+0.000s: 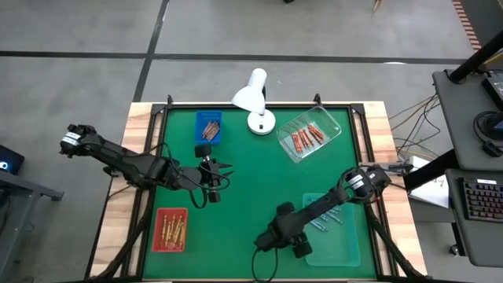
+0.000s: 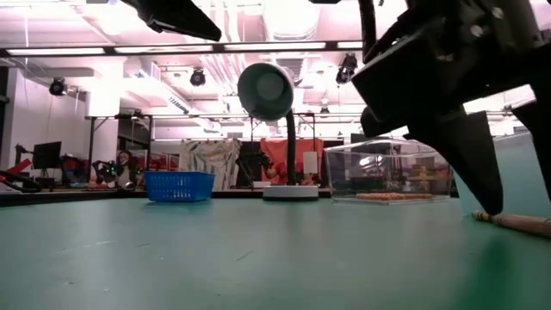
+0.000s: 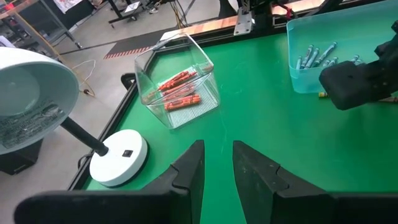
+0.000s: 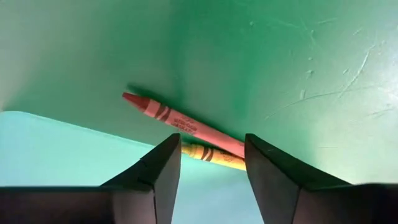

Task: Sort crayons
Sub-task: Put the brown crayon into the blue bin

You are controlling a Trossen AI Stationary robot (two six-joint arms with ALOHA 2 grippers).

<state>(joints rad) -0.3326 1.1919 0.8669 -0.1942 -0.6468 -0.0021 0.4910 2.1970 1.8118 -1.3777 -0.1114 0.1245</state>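
Observation:
A red crayon [image 4: 180, 121] and a yellow crayon [image 4: 214, 155] lie flat on the green table, side by side against the near-left edge of the light-blue tray [image 4: 56, 149]. My right gripper [image 4: 211, 171] points down over them, open, its fingers spaced along the length of the pair. In the low view one of its fingers [image 2: 473, 155] ends just beside a crayon [image 2: 521, 224] on the table. My left gripper [image 3: 217, 168] hangs open and empty above the table's middle left [image 1: 222, 174].
A blue basket [image 1: 208, 128] and a clear box [image 1: 309, 135] of reddish crayons stand at the back, with a white lamp [image 1: 253, 98] between them. A red tray [image 1: 170, 229] of yellow crayons sits front left. The light-blue tray [image 1: 338, 236] holds blue crayons [image 3: 314, 56].

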